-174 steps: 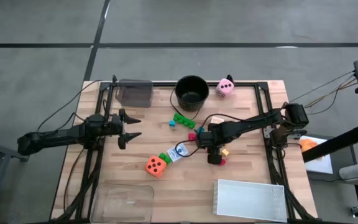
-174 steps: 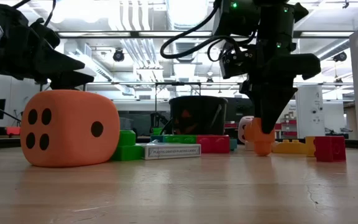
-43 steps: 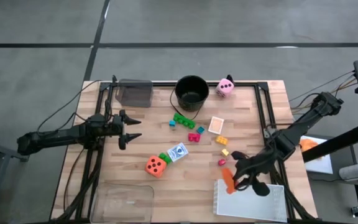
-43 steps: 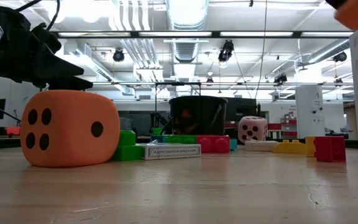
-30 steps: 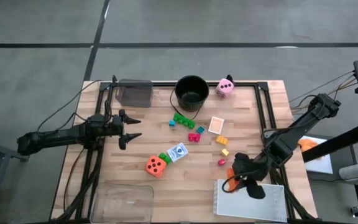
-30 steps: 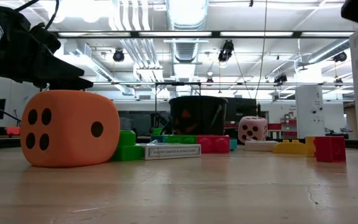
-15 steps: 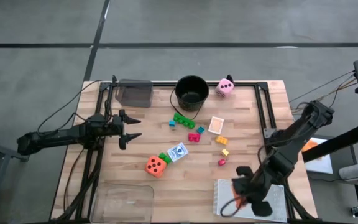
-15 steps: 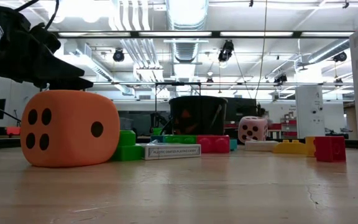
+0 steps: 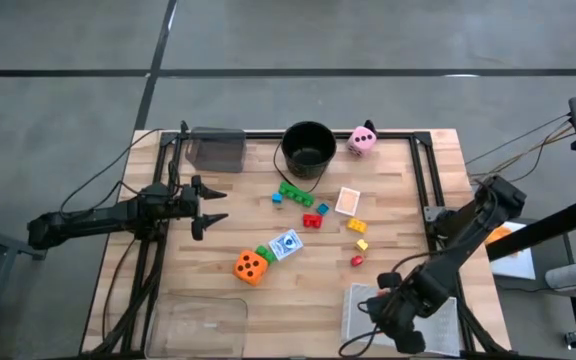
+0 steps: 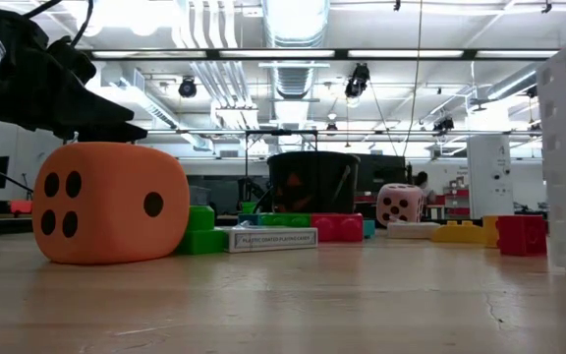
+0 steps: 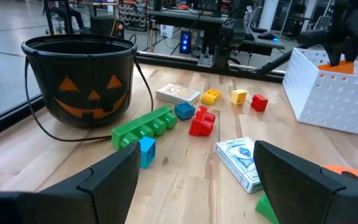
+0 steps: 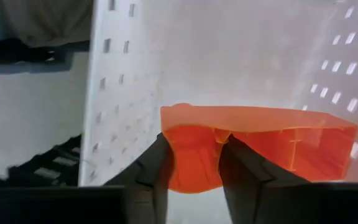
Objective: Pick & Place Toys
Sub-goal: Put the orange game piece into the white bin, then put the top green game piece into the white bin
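Wooden table [image 9: 218, 280] underlies all; nearest, the right gripper [image 12: 194, 171] pinches an orange brick [image 12: 260, 146] inside the white tray [image 9: 448, 320], likely for release; farther off, the left gripper [image 9: 213, 207] idles wide apart.

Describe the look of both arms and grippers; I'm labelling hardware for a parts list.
Both are dark, slim, jointed arms with black cables alongside. The left gripper has two pointed black fingers; the right gripper has dark, flat-sided fingers. No markings are visible.

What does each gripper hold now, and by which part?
The right gripper pinches an orange plastic brick at one end, inside the white tray. The left gripper holds nothing.
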`<state>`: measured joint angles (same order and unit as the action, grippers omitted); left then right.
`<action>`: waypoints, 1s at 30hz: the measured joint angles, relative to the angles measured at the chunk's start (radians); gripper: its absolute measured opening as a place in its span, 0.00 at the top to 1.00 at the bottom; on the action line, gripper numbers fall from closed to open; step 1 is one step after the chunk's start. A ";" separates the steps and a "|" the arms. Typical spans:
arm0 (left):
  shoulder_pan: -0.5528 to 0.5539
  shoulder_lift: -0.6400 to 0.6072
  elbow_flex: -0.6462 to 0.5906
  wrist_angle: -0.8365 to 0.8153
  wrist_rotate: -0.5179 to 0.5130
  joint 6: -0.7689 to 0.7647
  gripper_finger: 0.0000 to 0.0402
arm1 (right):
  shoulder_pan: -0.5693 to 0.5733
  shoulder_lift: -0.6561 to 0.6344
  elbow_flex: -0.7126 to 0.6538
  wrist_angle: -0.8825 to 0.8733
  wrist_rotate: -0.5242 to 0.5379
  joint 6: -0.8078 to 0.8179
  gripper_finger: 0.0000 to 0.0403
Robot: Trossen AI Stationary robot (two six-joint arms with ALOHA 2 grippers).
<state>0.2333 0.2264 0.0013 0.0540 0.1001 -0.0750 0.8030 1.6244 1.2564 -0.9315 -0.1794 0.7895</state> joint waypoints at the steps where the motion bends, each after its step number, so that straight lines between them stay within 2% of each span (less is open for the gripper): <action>1: 0.000 0.000 0.000 0.000 0.000 0.000 0.22 | -0.001 0.009 0.000 -0.001 0.002 0.006 0.68; 6: 0.000 0.000 0.000 0.000 -0.003 0.000 0.22 | -0.008 0.024 0.000 -0.019 0.019 0.056 0.46; 9: 0.000 0.000 0.000 0.000 -0.003 0.000 0.22 | -0.008 0.014 0.000 -0.022 0.019 0.090 0.37; 14: 0.000 0.000 0.000 0.000 -0.003 0.000 0.22 | -0.008 -0.037 0.006 -0.024 0.021 0.145 0.31; 17: 0.000 0.000 0.000 0.000 -0.003 0.000 0.22 | -0.007 -0.065 0.033 -0.045 0.075 0.149 0.30; 21: 0.000 0.000 0.000 0.000 -0.003 0.000 0.22 | -0.006 -0.117 0.061 -0.055 0.238 0.099 0.30; 27: 0.000 0.000 0.000 0.001 -0.003 0.000 0.22 | -0.007 -0.206 0.066 -0.109 0.677 -0.009 0.30; 30: 0.000 0.000 0.000 0.001 -0.003 -0.001 0.22 | -0.021 -0.227 0.065 -0.188 0.822 -0.024 0.30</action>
<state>0.2331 0.2264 0.0013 0.0547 0.0967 -0.0757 0.7819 1.3976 1.3216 -1.1193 0.6428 0.7658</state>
